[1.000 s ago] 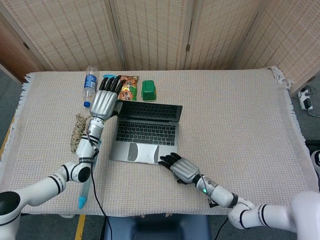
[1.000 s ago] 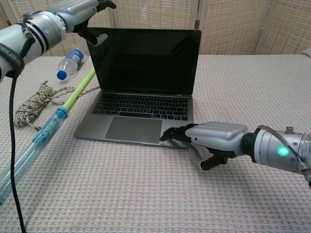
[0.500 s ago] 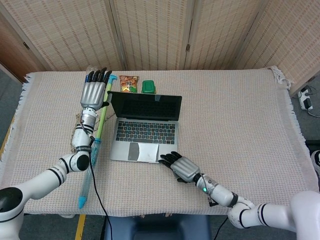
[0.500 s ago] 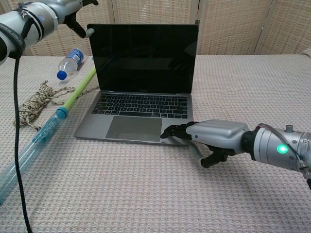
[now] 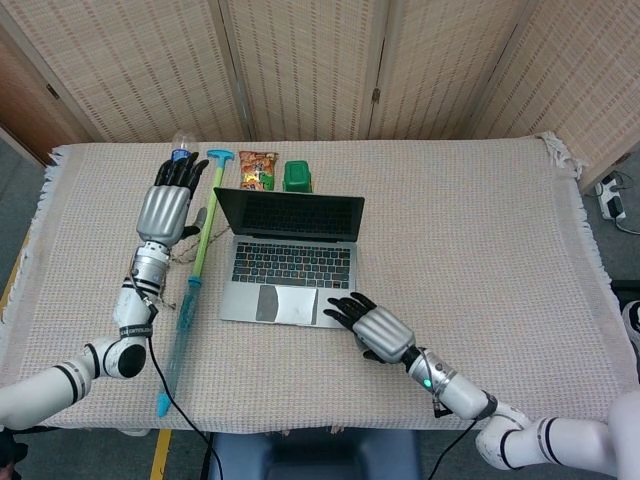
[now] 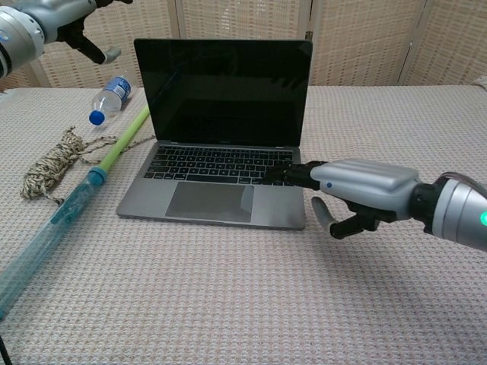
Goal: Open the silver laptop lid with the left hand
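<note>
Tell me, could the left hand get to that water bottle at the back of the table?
Probably yes. The left hand, open and empty, hovers right beside the water bottle, with nothing between them; the laptop sits off to its other side.

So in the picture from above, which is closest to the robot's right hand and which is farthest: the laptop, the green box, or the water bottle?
From the right hand, in the head view:
1. Silver laptop, right beside its fingertips.
2. Green box, behind the laptop's screen.
3. Water bottle, at the far left edge, partly hidden behind the left hand.
</note>
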### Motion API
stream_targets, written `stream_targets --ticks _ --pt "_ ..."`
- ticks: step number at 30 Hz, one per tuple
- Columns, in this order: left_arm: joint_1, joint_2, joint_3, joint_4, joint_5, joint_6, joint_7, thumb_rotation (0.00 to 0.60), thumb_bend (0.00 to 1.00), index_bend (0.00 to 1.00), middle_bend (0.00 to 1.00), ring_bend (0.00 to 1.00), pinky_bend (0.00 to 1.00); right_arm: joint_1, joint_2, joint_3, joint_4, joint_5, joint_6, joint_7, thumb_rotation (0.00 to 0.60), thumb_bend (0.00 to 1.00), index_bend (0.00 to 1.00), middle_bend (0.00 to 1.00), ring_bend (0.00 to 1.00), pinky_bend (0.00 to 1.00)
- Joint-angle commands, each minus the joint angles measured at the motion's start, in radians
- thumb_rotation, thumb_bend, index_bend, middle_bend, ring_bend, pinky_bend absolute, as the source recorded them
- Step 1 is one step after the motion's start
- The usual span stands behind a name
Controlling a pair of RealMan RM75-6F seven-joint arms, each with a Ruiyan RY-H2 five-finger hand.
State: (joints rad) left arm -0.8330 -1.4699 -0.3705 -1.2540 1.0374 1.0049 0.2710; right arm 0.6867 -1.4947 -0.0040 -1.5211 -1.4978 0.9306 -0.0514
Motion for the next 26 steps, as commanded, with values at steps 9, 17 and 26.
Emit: stream_targets --ticks 9,17,26 --pt "0.319 0.214 0.196 -0.332 0.153 0.301 -0.042 0.6 0.51 0.06 0.05 0.0 0.0 -0.267 0.321 -0.079 -0.173 -0.021 0.362 -0.086 0.6 0.85 0.0 0.0 0.11 0.0" --pt "0.52 0.262 0.319 -0.359 0.275 0.499 -0.124 0.6 0.51 0.08 0.05 0.0 0.0 -0.438 0.411 -0.103 -0.15 -0.029 0.563 0.018 0.6 0.85 0.0 0.0 0.08 0.0" --pt "0.662 0.274 0.399 -0.369 0.354 0.615 -0.139 0.6 0.51 0.08 0.05 0.0 0.0 -0.546 0.412 -0.101 -0.126 -0.056 0.673 0.058 0.6 0.83 0.0 0.0 0.07 0.0"
